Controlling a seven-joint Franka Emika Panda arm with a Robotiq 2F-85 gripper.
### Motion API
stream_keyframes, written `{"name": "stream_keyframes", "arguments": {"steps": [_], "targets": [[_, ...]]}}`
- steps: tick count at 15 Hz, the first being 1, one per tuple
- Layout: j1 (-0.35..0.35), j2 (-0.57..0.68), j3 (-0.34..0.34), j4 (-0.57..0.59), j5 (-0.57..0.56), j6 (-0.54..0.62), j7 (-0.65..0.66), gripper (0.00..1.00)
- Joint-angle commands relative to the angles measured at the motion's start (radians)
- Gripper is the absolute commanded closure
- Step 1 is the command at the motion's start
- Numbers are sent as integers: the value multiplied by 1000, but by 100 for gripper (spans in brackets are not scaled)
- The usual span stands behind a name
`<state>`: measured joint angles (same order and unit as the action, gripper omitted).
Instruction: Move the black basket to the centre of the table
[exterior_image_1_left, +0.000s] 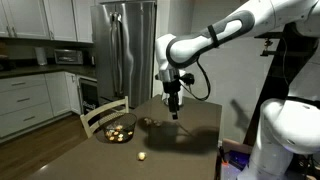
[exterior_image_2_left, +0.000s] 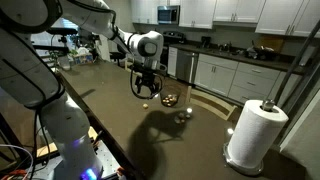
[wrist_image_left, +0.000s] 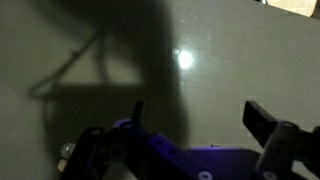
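Wrist view: we see the gripper (wrist_image_left: 200, 118) spread wide and empty over the table (wrist_image_left: 90, 40); in an exterior view the black basket (exterior_image_1_left: 120, 130) sits near the table's edge, apart from the gripper.

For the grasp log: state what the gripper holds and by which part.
Nothing is held. The gripper is open above the bare table, with nothing between its fingers; the basket sits apart from it, near the table's edge.
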<state>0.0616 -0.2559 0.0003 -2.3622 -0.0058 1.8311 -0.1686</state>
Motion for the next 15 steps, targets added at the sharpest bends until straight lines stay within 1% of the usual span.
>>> {"name": "stream_keyframes", "arguments": {"steps": [1, 9, 11, 15], "targets": [[-5, 0, 5, 1, 1, -1, -1, 0], [-6, 11, 5, 9, 2, 5, 3, 0], [-6, 37, 6, 21, 4, 52, 11, 0], [0, 99, 24, 59, -21, 193, 19, 0]]}}
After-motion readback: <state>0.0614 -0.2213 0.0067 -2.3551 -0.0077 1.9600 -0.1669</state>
